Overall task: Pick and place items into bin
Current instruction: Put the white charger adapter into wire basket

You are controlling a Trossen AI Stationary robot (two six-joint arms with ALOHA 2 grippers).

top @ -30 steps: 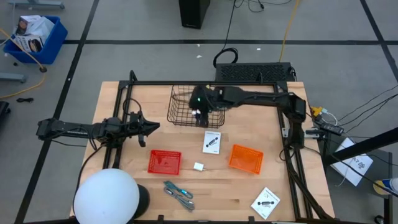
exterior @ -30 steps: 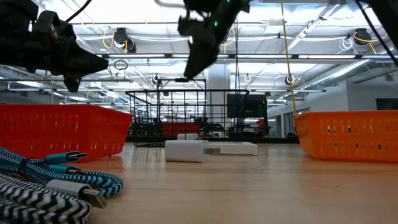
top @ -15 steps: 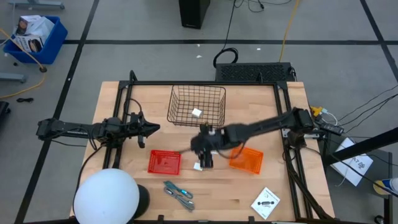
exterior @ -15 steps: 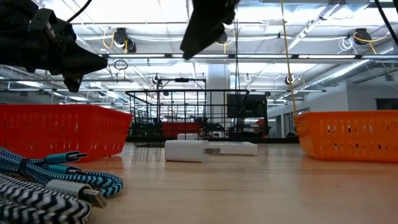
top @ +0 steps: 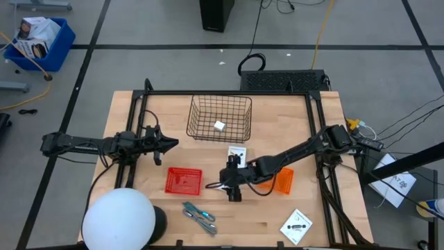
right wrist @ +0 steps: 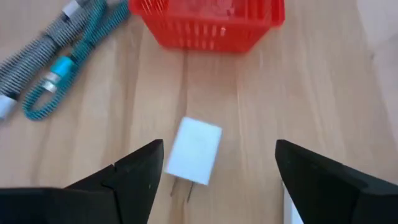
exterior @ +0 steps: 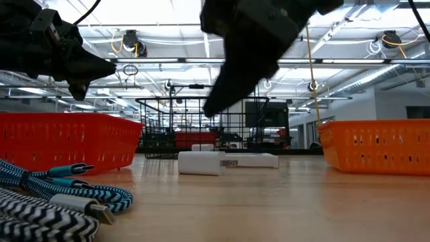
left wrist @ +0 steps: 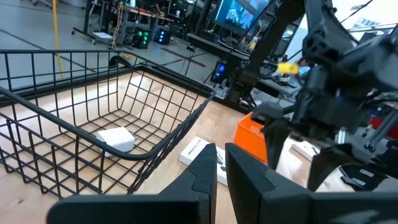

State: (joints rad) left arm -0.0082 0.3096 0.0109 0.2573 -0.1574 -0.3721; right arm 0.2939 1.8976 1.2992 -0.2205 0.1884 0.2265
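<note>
White cube (right wrist: 195,151) lies on the table (top: 326,222) beside the red basket (top: 184,181), directly beneath my right gripper (top: 232,190), whose fingers stand wide and empty. Another cube (top: 219,126) sits in the wire bin (top: 198,118). My left gripper (top: 166,144) waits nearly closed, empty.

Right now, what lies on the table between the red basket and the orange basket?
In the high view, the open right gripper hovers there between the red basket and orange basket. The right wrist view shows a white cube below it.
</note>
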